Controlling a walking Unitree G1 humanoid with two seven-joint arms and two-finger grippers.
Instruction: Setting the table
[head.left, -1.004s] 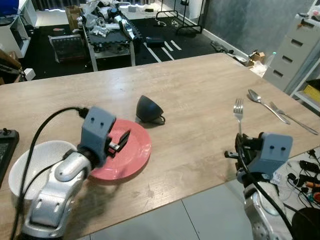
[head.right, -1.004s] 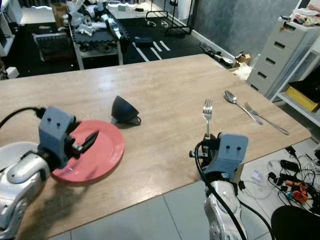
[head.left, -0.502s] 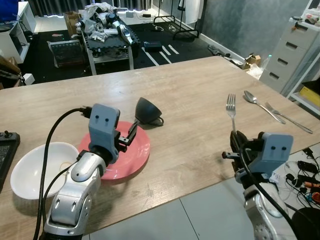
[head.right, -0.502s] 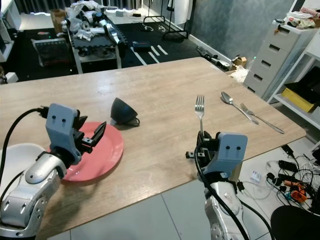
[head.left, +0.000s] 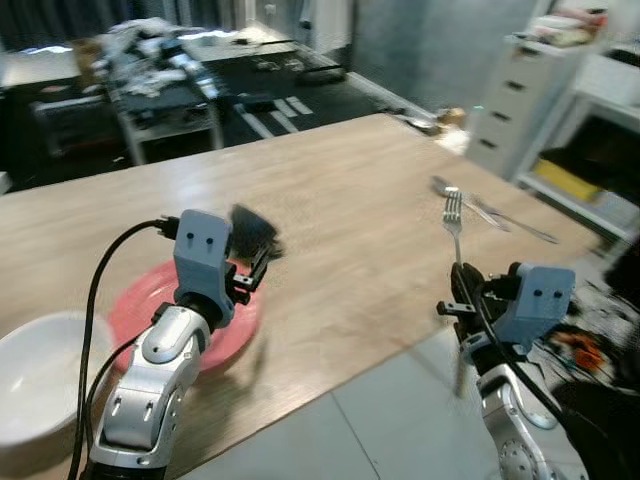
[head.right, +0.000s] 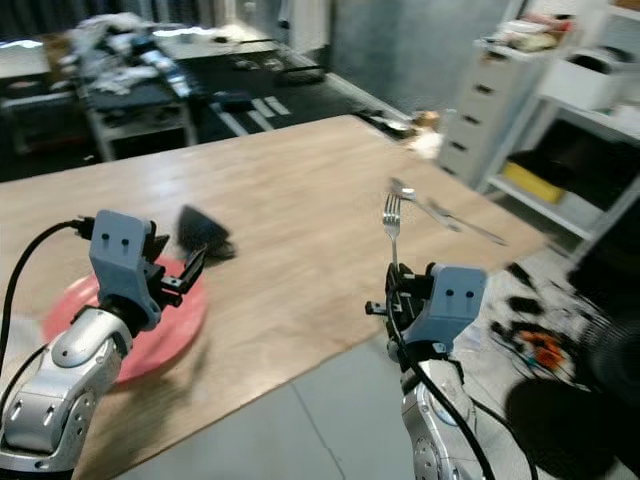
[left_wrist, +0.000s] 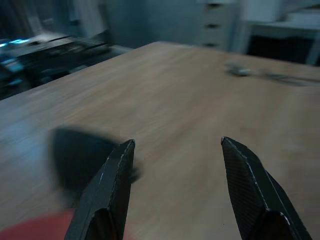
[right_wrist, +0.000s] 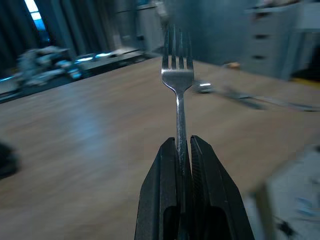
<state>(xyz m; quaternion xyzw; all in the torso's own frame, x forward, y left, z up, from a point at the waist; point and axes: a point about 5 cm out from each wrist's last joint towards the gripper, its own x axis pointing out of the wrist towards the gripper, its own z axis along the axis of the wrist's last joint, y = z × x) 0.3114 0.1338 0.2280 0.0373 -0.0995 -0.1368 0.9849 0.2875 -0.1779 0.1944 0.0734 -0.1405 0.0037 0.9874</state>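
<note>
1. The right gripper (right_wrist: 181, 150) pinches a silver fork (right_wrist: 177, 80) by its handle, its two black fingers pressed against the metal. The fork is held about level, tines forward, at the near edge of the wooden table (head.left: 340, 190), towards its right end.
2. The left gripper (left_wrist: 175, 165) hangs over the table with its fingers (left_wrist: 107, 185) spread apart and nothing between them. It sits above the far rim of a red plate (head.left: 135, 305).
3. The red plate lies near the table's near edge, towards the left end. A white bowl (head.left: 30, 375) sits just beside it, nearer the left end.
4. A dark, blurred bowl-shaped object (head.left: 255, 232) rests on the table just beyond the plate's far rim, ahead of the left gripper; the blur hides what exactly it is.
5. More cutlery, a spoon (head.left: 445, 187) among it, lies near the table's right edge, beyond the held fork; the pieces are too smeared to tell apart.
6. Beyond the right edge stands a grey drawer unit (head.left: 510, 115). Past the far edge is a low bench (head.left: 165, 85) heaped with clutter on a dark floor.
</note>
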